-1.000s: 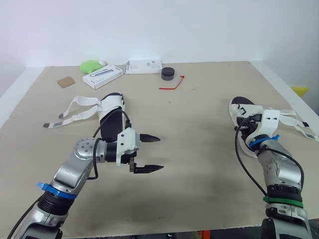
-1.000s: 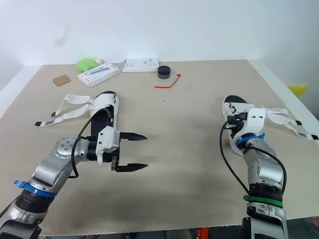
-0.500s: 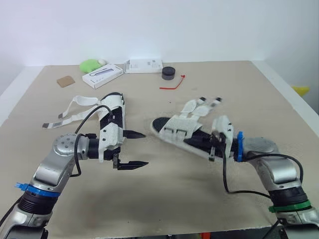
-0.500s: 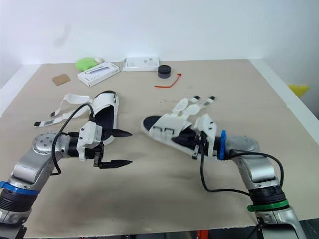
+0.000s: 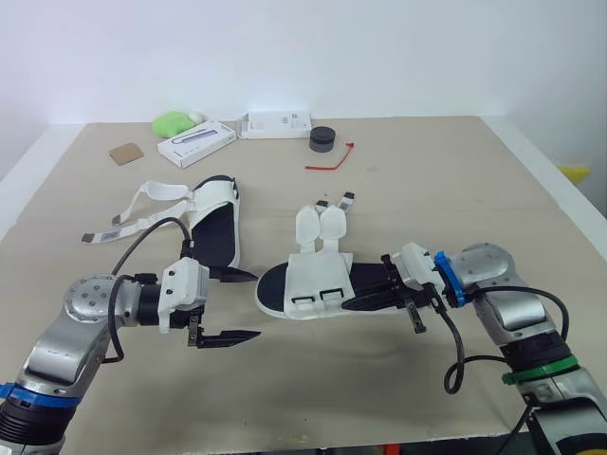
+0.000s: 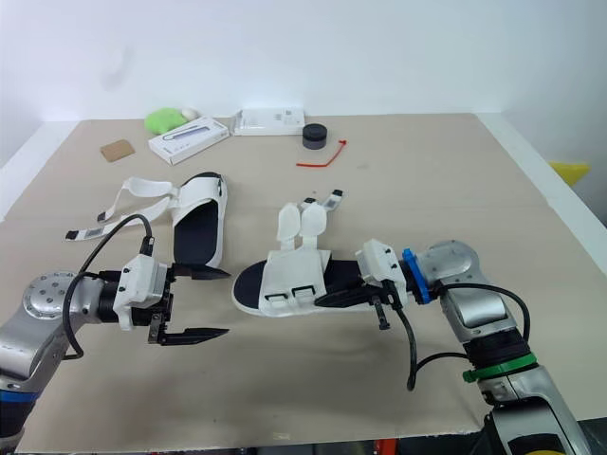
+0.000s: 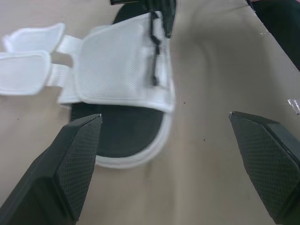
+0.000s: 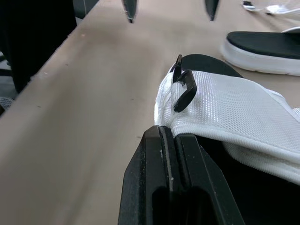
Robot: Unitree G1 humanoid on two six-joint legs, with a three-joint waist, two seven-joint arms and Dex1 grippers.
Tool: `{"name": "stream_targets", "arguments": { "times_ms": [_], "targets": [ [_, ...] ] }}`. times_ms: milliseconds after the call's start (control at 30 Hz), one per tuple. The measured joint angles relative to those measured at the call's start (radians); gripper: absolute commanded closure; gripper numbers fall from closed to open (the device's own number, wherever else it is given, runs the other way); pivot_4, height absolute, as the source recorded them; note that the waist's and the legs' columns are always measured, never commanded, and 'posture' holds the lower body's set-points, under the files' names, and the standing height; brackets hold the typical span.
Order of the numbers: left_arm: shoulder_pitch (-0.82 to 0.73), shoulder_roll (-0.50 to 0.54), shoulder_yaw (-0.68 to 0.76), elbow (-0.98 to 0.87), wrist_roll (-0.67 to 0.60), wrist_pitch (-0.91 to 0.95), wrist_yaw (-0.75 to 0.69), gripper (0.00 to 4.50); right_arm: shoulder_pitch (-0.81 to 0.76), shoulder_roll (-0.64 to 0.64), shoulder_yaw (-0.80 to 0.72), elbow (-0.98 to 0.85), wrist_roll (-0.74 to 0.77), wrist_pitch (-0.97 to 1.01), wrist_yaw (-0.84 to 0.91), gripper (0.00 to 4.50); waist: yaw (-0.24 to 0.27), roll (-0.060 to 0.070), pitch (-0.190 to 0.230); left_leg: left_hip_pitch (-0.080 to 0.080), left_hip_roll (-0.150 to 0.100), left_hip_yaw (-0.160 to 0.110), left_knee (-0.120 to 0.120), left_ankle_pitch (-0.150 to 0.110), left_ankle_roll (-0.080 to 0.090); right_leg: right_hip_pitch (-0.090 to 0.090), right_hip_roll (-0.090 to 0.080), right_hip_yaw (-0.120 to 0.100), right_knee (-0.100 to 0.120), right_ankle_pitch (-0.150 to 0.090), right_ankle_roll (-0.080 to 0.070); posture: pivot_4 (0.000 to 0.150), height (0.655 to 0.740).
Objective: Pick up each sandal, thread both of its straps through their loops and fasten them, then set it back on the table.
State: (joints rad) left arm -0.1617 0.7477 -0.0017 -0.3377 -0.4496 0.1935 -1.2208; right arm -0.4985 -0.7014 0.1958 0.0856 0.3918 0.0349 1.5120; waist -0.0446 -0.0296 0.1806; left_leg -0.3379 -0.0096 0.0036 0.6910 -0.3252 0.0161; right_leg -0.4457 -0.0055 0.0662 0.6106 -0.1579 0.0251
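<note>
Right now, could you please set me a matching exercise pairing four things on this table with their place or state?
Things:
1. left gripper
2. right gripper
3. red tie
4. left-hand sandal

Places or states:
A. lies at the table's far side, beside a black round object
B. shut on the middle sandal
C. open, holding nothing
D. flat on the table, straps unfastened and trailing

Pairs: 1-C; 2-B; 3-A; 4-D

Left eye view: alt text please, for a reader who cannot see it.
The right gripper is shut on one end of a white sandal in the middle of the table, its two straps loose. The open left gripper hovers just short of the sandal's other end; a second sandal lies unfastened beyond it.
</note>
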Motion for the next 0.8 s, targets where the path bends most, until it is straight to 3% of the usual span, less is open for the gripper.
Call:
{"name": "stream_targets", "arguments": {
  "times_ms": [433,533,667,700,800],
  "targets": [
    [0.010,-0.001,-0.003,-0.009,0.000,0.003,0.034,0.00,0.031,0.003,0.002,0.017,-0.008,-0.039,0.021,4.47,0.001,0.000,0.000,0.000,0.000,-0.001,0.000,-0.001,-0.001,0.000,0.000,-0.001,0.001,0.002,-0.006,0.150,0.7400],
    [0.002,-0.001,-0.012,-0.008,0.002,0.001,0.033,0.00,0.031,0.000,0.006,0.018,-0.014,-0.039,0.030,3.44,0.001,0.000,0.000,0.000,0.000,-0.001,0.000,-0.001,-0.001,0.000,0.000,-0.001,0.001,0.002,-0.006,0.150,0.7400],
    [0.003,-0.001,-0.030,-0.008,0.008,0.000,0.026,0.00,0.031,-0.006,0.014,0.018,-0.018,-0.037,0.035,1.61,0.000,0.000,0.000,0.000,0.000,-0.001,0.000,-0.001,-0.001,0.000,0.000,-0.001,0.001,0.002,-0.006,0.150,0.7400],
    [0.003,-0.001,-0.031,-0.008,0.009,0.000,0.023,0.00,0.031,-0.007,0.014,0.018,-0.017,-0.035,0.036,1.44,0.001,0.000,0.000,0.000,0.000,-0.001,0.000,-0.001,-0.001,0.000,0.000,-0.001,0.001,0.002,-0.006,0.150,0.7400],
    [0.004,-0.001,-0.031,-0.008,0.009,-0.001,0.017,0.00,0.031,-0.007,0.014,0.018,-0.014,-0.037,0.036,0.20,0.001,0.000,0.000,0.000,0.000,-0.001,0.001,-0.001,-0.001,0.000,0.000,-0.001,0.001,0.002,-0.006,0.150,0.7400]
  ]
}}
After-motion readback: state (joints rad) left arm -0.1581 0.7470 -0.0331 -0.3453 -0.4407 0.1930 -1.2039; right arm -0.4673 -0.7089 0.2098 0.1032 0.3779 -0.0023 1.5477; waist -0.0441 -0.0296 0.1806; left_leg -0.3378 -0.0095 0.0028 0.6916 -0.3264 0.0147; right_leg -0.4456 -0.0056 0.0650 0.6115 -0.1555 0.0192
